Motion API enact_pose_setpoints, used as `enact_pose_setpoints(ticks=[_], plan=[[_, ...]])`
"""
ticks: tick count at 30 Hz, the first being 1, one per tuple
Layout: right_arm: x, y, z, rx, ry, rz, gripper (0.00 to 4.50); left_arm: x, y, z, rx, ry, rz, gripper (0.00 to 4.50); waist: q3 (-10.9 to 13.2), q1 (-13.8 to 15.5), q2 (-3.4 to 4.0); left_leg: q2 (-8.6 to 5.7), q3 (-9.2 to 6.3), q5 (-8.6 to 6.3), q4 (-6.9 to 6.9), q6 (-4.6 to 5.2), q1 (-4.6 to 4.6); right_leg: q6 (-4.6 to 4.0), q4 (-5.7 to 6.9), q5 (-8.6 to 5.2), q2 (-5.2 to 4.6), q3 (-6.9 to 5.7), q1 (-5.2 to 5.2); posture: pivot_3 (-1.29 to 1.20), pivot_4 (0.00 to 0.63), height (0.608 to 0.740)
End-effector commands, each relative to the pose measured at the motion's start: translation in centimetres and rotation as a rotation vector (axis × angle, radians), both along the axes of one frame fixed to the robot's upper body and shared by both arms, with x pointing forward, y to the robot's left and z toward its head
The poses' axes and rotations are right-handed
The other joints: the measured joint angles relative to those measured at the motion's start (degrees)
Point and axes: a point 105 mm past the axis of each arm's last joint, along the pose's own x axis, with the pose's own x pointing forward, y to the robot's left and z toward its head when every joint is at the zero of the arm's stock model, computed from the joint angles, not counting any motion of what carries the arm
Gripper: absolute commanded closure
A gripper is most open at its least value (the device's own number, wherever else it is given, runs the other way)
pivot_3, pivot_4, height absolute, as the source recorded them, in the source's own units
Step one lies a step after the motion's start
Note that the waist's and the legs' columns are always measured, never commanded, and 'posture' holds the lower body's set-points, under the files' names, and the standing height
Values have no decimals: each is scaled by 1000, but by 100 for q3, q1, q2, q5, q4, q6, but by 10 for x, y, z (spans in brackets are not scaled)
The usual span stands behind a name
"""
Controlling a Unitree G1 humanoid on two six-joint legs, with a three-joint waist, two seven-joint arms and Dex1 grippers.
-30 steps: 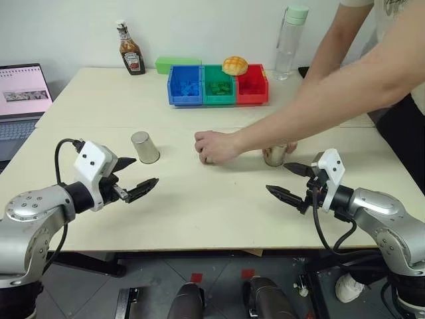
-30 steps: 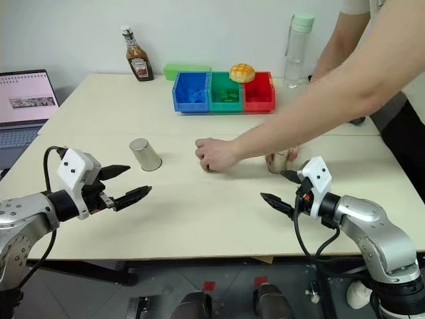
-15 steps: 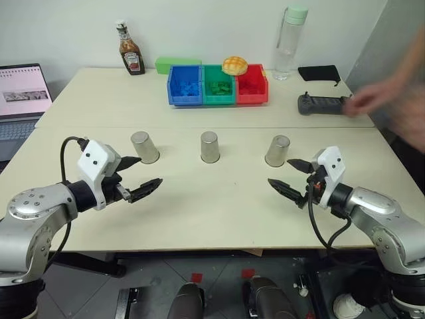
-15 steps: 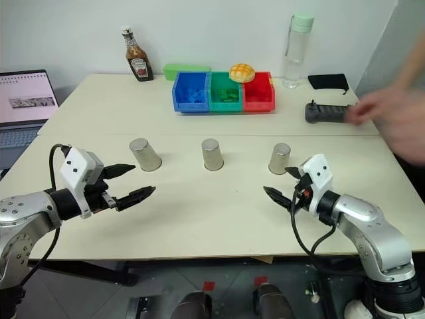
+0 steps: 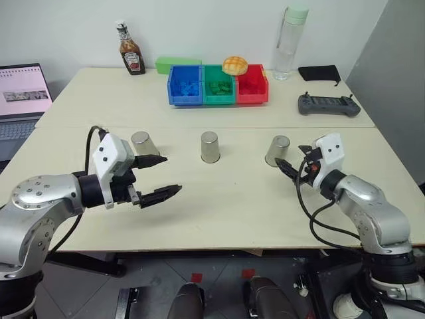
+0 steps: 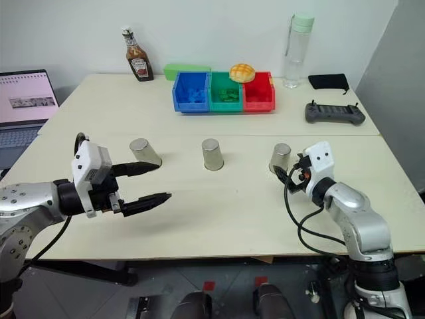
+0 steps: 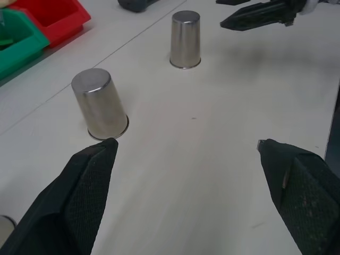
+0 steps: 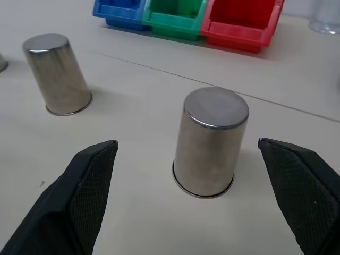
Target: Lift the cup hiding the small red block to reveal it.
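The right end effector (image 5: 293,164) hangs just above the bench (image 5: 226,199) with its two black fingers spread wide and nothing between them, its tips just beside the right-hand cup (image 5: 277,151) and pointing at it; in the right wrist view that cup (image 8: 211,142) stands between the two finger pads, apart from both. The left end effector (image 5: 161,178) is likewise wide apart and empty, hovering over the bench in front of the left-hand cup (image 5: 144,145) and pointing across toward the middle. Three shiny steel cups stand upside down in a row across the near half of the bench, well apart from one another: the left-hand one, the middle cup (image 5: 210,147) and the right-hand one. All three rest rim-down on the surface, so which one covers the small red block cannot be told. In the left wrist view the middle cup (image 7: 100,104) sits near the tip of one finger, the right-hand cup farther off, and the other arm's black fingers reach in close to it. Toward the back of the bench stand a blue bin (image 5: 184,85), a green bin (image 5: 218,85) and a red bin (image 5: 252,84) side by side, with a yellow bun (image 5: 234,65) resting on top. A ketchup bottle (image 5: 131,55), a clear water bottle (image 5: 290,41), a black controller (image 5: 329,104) and an open laptop (image 5: 23,96) lie around the edges.
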Motion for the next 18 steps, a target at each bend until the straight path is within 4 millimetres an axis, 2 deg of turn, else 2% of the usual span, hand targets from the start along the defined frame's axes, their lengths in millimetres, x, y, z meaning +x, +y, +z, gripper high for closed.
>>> enact_pose_setpoints(ticks=[1, 10, 18], plan=[[13, -3, 9, 34, -45, -45, 6, 0, -9, 8, 30, -49, -42, 0, 0, -2, 0, 0, 1, 0, 0, 0, 0, 0, 1, 0, 0, 1, 0, 0, 150, 740], [36, 0, 0, 111, -20, -84, 6, 3, -5, 0, 64, -27, -36, 0, 1, -12, 1, 0, 3, 0, -2, 0, 0, 0, 1, 0, 1, 3, -2, 0, 150, 740], [61, 15, -8, 112, -21, -83, 6, 2, -3, -1, 67, -26, -37, 0, 2, -48, 3, 0, 5, 0, -2, 0, 0, -1, 2, 1, 1, 4, -3, 0, 150, 740]])
